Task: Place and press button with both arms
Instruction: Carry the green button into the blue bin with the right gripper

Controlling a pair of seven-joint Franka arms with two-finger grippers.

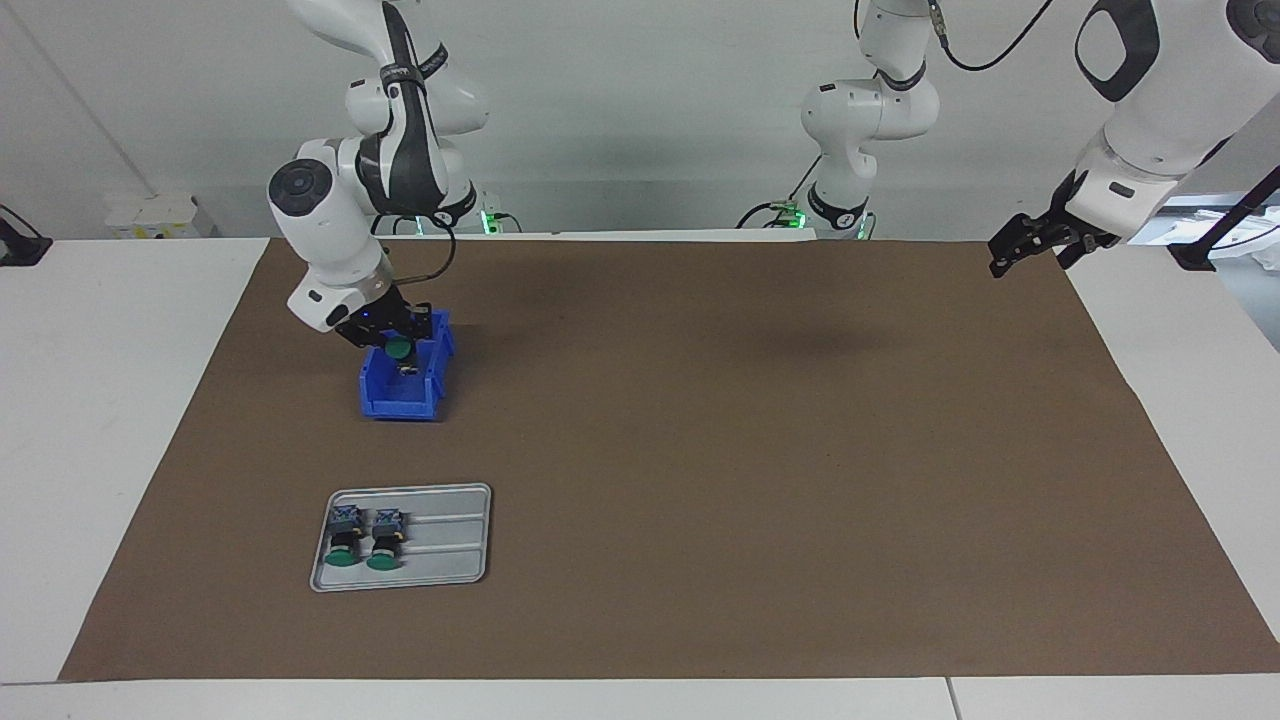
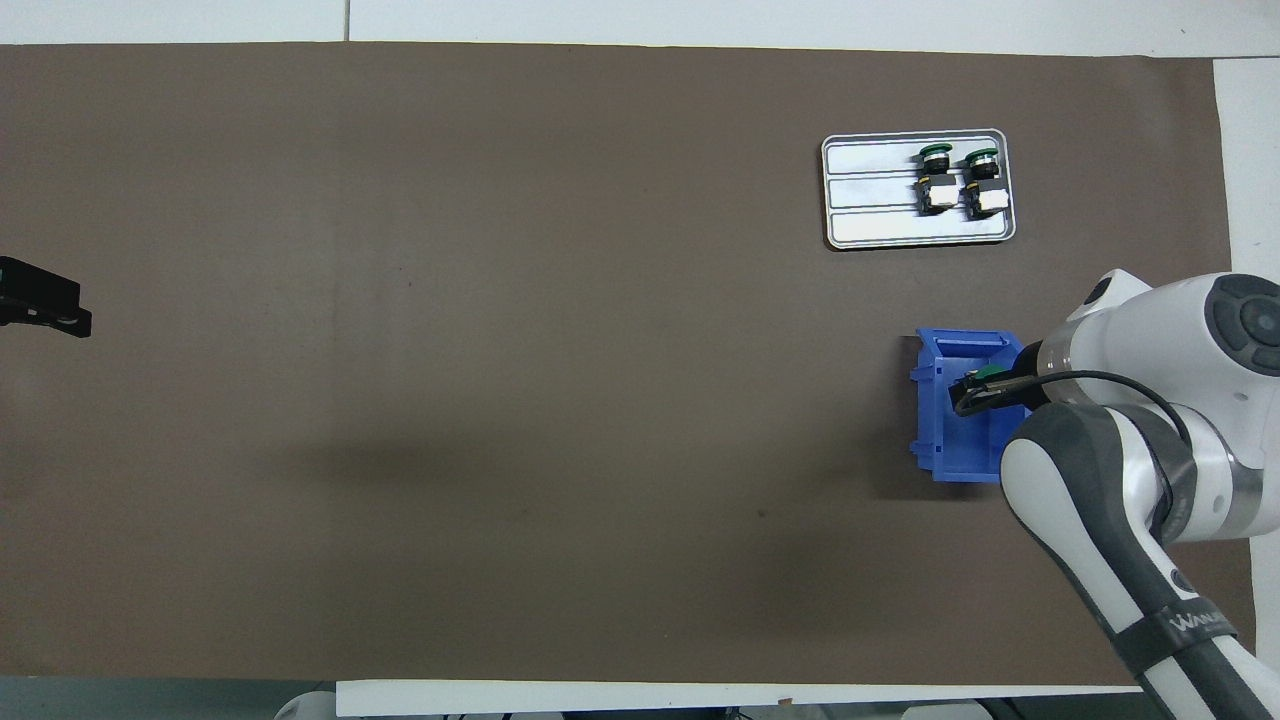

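My right gripper (image 1: 401, 343) hangs over the blue bin (image 1: 382, 398), shut on a button (image 1: 400, 350) whose green cap shows between its fingers. In the overhead view the same gripper (image 2: 972, 392) and button (image 2: 985, 374) sit above the open bin (image 2: 940, 440). Two more buttons (image 1: 344, 535) (image 1: 385, 538) lie side by side on a grey tray (image 1: 450, 540), green caps pointing away from the robots. My left gripper (image 1: 1012, 252) waits open and holds nothing, raised above the mat's edge at the left arm's end.
The tray (image 2: 870, 190) lies farther from the robots than the bin, both toward the right arm's end. A brown mat (image 1: 750, 450) covers most of the white table. The left gripper (image 2: 42, 305) shows at the overhead view's edge.
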